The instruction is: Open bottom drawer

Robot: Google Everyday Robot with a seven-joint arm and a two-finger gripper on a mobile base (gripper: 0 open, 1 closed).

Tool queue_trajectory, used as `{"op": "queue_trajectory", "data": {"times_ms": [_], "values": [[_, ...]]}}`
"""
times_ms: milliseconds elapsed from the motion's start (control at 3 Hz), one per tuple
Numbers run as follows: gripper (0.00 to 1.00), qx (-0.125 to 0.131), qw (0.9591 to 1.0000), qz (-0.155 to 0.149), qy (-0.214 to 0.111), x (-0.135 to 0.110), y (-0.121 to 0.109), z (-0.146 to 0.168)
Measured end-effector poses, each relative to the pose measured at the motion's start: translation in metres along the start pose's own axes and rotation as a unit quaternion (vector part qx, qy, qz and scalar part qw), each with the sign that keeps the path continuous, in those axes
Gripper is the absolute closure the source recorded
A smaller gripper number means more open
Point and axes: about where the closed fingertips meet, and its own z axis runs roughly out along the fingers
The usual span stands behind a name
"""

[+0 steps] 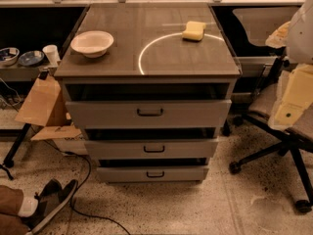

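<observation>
bottom drawer (122,174) sits lowest in the cabinet (73,89), centre frame just above the floor, its front tucked under the middle drawer (112,149); not yet pulled out, by my reading. the hand (288,114) seems to be the pale shape at the right edge, well apart from the drawer; whether it is spread or pressed together i cannot tell. step in hand: the approach. next it must drop low and left to the small black handle (155,174) and take it squarely.

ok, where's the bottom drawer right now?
Camera view, centre-low: the bottom drawer is the lowest tier of the cabinet, under the middle drawer and above the floor. The gripper is in view at the right edge.
</observation>
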Motion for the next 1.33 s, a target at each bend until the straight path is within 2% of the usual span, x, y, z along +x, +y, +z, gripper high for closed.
{"op": "queue_trajectory", "data": {"times_ms": [333, 667, 1000, 1333], "values": [[0.00, 0.005, 1.0000, -0.006, -0.006, -0.001, 0.001, -0.001], [0.00, -0.009, 0.9985, -0.033, -0.043, -0.005, 0.019, 0.027], [0.00, -0.037, 0.9914, -0.068, -0.105, -0.017, 0.053, 0.093], [0.00, -0.070, 0.9790, -0.089, -0.169, -0.036, 0.095, 0.169]]}}
